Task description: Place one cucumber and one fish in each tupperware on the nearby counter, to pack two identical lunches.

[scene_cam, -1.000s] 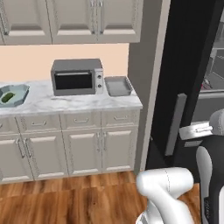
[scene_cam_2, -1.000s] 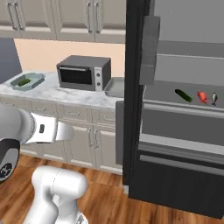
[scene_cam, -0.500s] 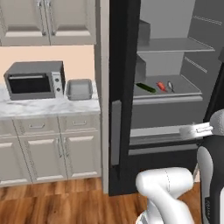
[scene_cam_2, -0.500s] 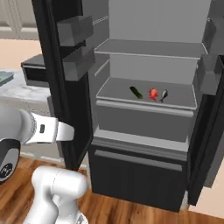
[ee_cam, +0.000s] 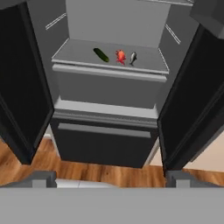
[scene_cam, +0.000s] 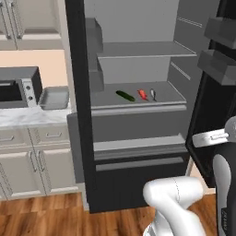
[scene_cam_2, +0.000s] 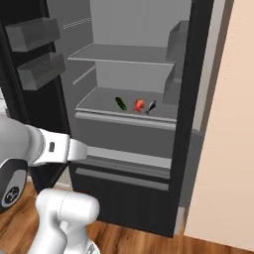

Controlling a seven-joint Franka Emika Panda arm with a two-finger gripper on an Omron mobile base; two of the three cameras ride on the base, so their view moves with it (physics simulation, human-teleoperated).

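Note:
On the middle shelf of the open fridge lie a dark-green cucumber [scene_cam: 125, 95] [scene_cam_2: 120, 103] [ee_cam: 101, 54], a red-orange fish [scene_cam: 143, 94] [scene_cam_2: 140, 104] [ee_cam: 120, 56] and a pale grey fish [scene_cam: 153, 94] [scene_cam_2: 151, 105] [ee_cam: 133, 57], side by side and apart. My gripper [ee_cam: 111, 178] is open and holds nothing, well back from the shelf and above its level. A grey tray-like tupperware [scene_cam: 54, 97] stands on the marbled counter [scene_cam: 27, 117] left of the fridge, beside the toaster oven [scene_cam: 16, 87].
Both black fridge doors [ee_cam: 22, 87] [ee_cam: 197, 100] stand open on either side, with bins [scene_cam_2: 34, 32] on them. A closed drawer front [ee_cam: 105, 131] sits below the shelf. A beige panel [scene_cam_2: 228, 124] flanks the fridge on the right. Wooden floor [ee_cam: 87, 173] lies in front.
The base has swung to the right, so the views have shifted from the counter and toaster oven to the open fridge. The food on the shelf has not moved. The gripper stays open.

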